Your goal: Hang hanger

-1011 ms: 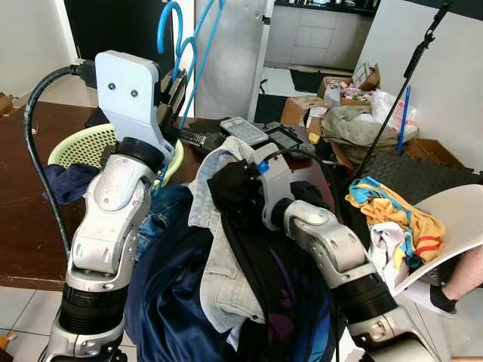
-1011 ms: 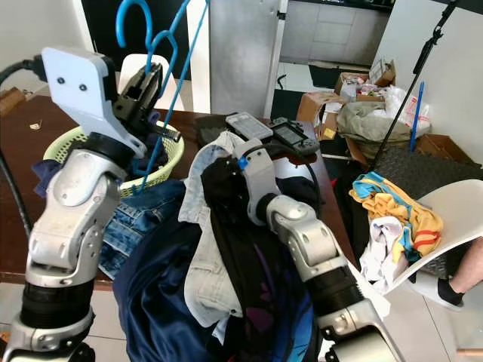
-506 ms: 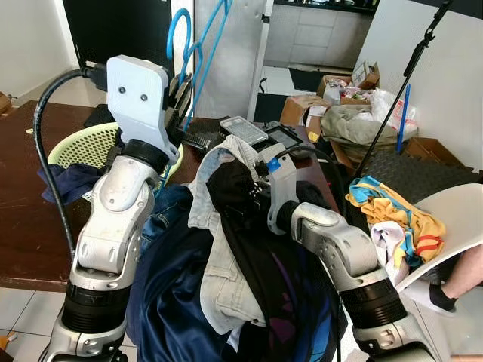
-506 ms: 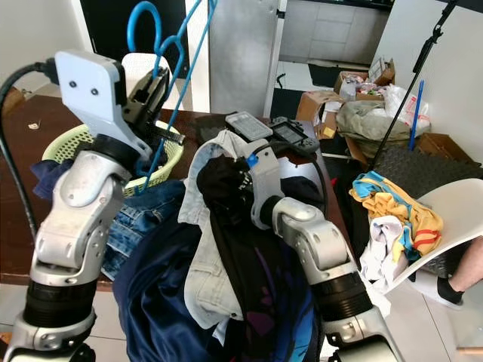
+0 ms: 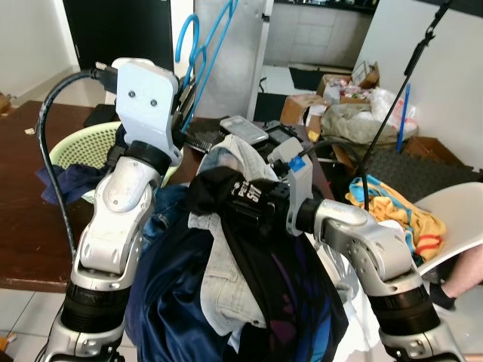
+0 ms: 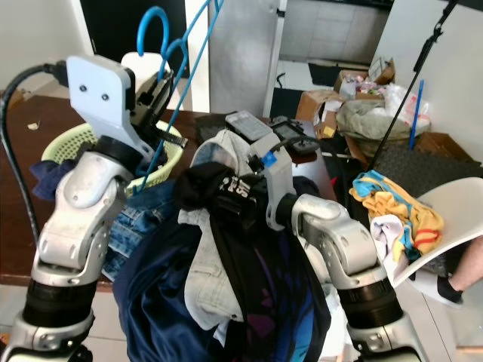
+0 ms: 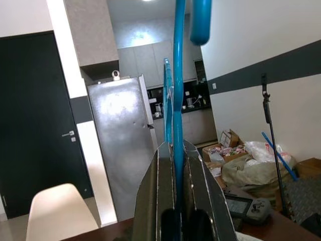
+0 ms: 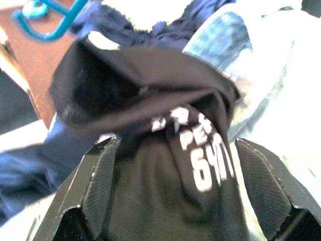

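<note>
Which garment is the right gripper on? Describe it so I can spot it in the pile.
Start at the heap of clothes on the brown table's near edge. At its top, between the right gripper's fingers, is the black shirt; unlike the denim and navy beside it, it has white lettering.

A green basket (image 5: 75, 147) sits on the dark tabletop (image 5: 23, 204) — cardboard boxes (image 5: 332, 94) and a white chair (image 5: 453, 219) stand beyond.

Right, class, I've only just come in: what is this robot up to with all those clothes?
The robot is preparing laundry for hanging. Its left claw is shut on a blue hanger, raised above the green basket on the brown table. Its right claw is open around a black T-shirt with white print, lying on a heap of denim and dark clothes. The shirt is not yet on the hanger.
</note>
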Robot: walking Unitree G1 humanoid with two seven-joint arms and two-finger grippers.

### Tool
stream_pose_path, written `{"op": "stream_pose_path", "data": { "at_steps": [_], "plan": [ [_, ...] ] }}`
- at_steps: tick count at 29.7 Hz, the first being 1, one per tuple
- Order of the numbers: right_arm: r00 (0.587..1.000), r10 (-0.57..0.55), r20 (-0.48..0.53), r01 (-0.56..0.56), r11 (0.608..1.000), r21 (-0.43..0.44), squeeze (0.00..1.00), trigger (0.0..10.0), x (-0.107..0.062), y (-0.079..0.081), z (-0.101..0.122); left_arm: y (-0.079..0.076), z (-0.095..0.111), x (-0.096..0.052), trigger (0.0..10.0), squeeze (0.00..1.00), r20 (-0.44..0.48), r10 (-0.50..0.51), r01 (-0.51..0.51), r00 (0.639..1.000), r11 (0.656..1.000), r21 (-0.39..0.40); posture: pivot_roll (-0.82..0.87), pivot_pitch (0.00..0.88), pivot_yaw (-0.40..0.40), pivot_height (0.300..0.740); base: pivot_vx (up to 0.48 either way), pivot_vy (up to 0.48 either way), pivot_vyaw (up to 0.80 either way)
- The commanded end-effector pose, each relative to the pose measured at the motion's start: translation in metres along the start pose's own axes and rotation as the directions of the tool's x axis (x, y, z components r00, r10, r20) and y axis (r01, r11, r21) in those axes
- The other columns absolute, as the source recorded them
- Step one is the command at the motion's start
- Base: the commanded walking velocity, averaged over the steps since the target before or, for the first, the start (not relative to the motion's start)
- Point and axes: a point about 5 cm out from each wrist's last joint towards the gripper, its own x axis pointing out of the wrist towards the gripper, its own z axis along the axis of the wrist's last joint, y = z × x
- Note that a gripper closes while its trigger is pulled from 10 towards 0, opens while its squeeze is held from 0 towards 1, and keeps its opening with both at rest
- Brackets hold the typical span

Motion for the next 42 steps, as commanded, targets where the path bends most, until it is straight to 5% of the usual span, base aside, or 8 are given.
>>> {"op": "stream_pose_path", "data": {
  "at_steps": [1,21,31,35,36,37,38,42],
  "plan": [
    [0.999,0.024,-0.025,-0.025,0.999,-0.024,0.43,10.0,-0.004,0.003,-0.002,0.000,-0.003,0.000,10.0,0.00,-0.011,-0.007,0.007,1.000,1.000,0.026,0.05,0.014,-0.058,0.740,0.000,0.000,0.00],
    [0.993,0.078,-0.089,-0.087,0.991,-0.105,0.35,10.0,-0.036,0.002,-0.003,0.031,-0.001,0.001,10.0,0.00,-0.010,0.081,-0.079,0.997,0.985,0.156,0.05,0.019,-0.052,0.740,0.000,0.000,0.00],
    [0.999,0.034,-0.037,-0.038,0.992,-0.119,0.35,10.0,-0.033,-0.003,0.002,0.107,-0.007,-0.004,10.0,0.00,-0.085,0.266,-0.233,0.960,0.930,0.285,0.05,0.016,-0.048,0.740,0.000,0.000,0.00],
    [1.000,-0.007,0.021,0.009,0.992,-0.123,0.35,10.0,-0.033,-0.009,0.009,0.104,-0.005,-0.001,10.0,0.00,-0.097,0.175,-0.154,0.980,0.969,0.195,0.06,0.012,-0.050,0.740,0.000,0.000,0.00],
    [0.992,-0.042,0.121,0.057,0.991,-0.123,0.34,10.0,-0.035,-0.016,0.024,0.102,-0.007,0.001,10.0,0.00,-0.157,0.058,-0.063,0.986,0.997,-0.033,0.06,0.012,-0.051,0.740,0.000,0.000,0.00],
    [0.992,-0.042,0.121,0.057,0.991,-0.123,0.34,10.0,-0.035,-0.016,0.024,0.102,-0.007,0.001,10.0,0.00,-0.157,0.058,-0.063,0.986,0.997,-0.033,0.06,0.012,-0.051,0.740,0.000,0.000,0.00],
    [0.976,-0.045,0.215,0.076,0.987,-0.138,0.04,10.0,-0.044,-0.020,0.039,0.101,-0.004,0.002,10.0,0.00,-0.173,-0.084,0.043,0.981,0.972,-0.230,0.06,0.010,-0.048,0.740,0.000,0.000,0.00],
    [0.951,-0.022,0.308,0.071,0.987,-0.148,0.00,10.0,-0.057,-0.023,0.055,0.101,0.007,0.005,10.0,0.00,-0.123,-0.210,0.144,0.970,0.902,-0.408,0.06,0.007,-0.046,0.740,0.000,0.000,0.00]
  ]
}}
